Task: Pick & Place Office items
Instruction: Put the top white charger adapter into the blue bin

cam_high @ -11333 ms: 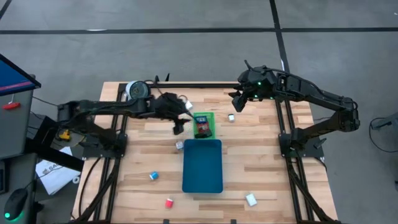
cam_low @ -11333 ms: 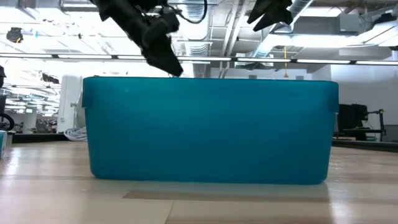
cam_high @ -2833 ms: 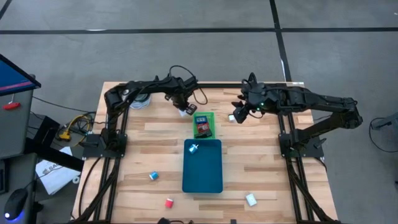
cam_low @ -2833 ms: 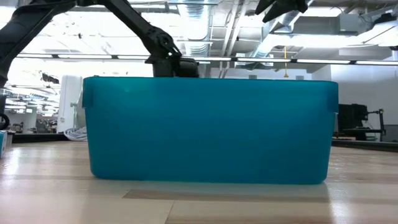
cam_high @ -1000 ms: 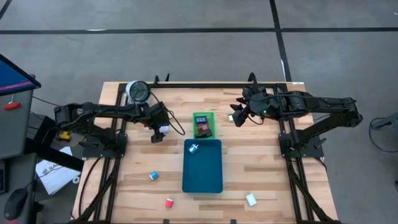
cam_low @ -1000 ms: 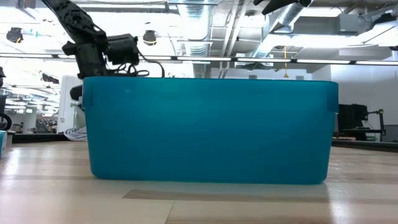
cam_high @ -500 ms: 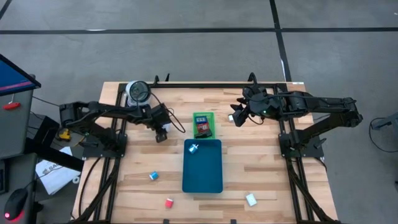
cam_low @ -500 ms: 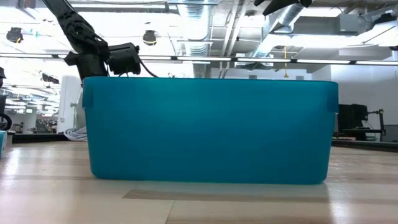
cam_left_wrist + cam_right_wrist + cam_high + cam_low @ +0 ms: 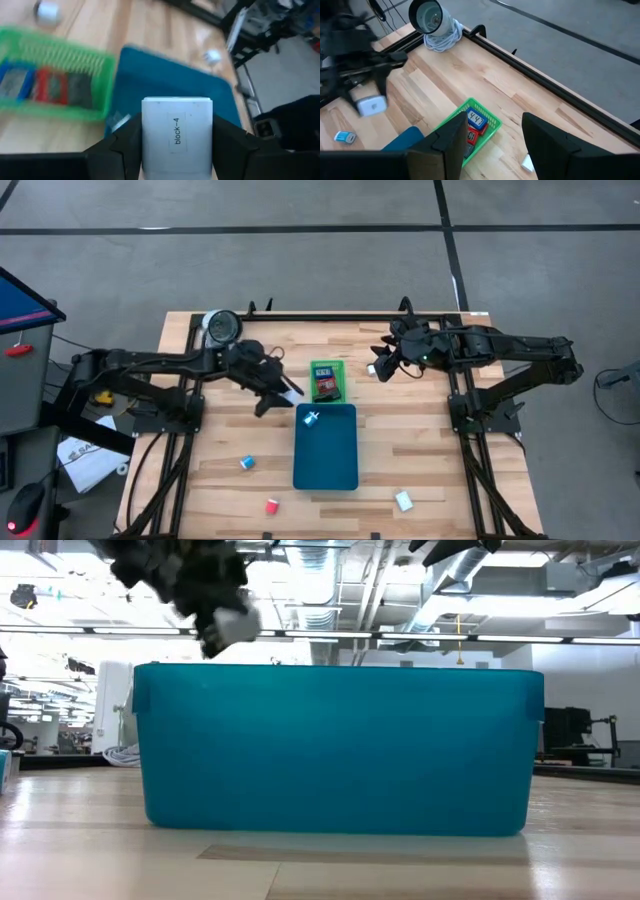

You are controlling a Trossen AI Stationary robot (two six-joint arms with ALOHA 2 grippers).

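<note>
My left gripper [image 9: 176, 145] has its fingers clamped on a white block [image 9: 177, 135], at ten o'clock off the teal tray [image 9: 326, 450]. My right gripper [image 9: 379, 366] waits with fingers spread, gripping nothing, at three o'clock from the green tray [image 9: 327, 381].

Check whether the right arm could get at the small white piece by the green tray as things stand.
Probably yes. The right gripper hangs open just beside the white piece, past the green tray, with only bare wood around it.

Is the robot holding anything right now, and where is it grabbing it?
Yes. The left gripper holds a white block labelled "block-4", pinched by its two sides. The right gripper is open and holds nothing.
</note>
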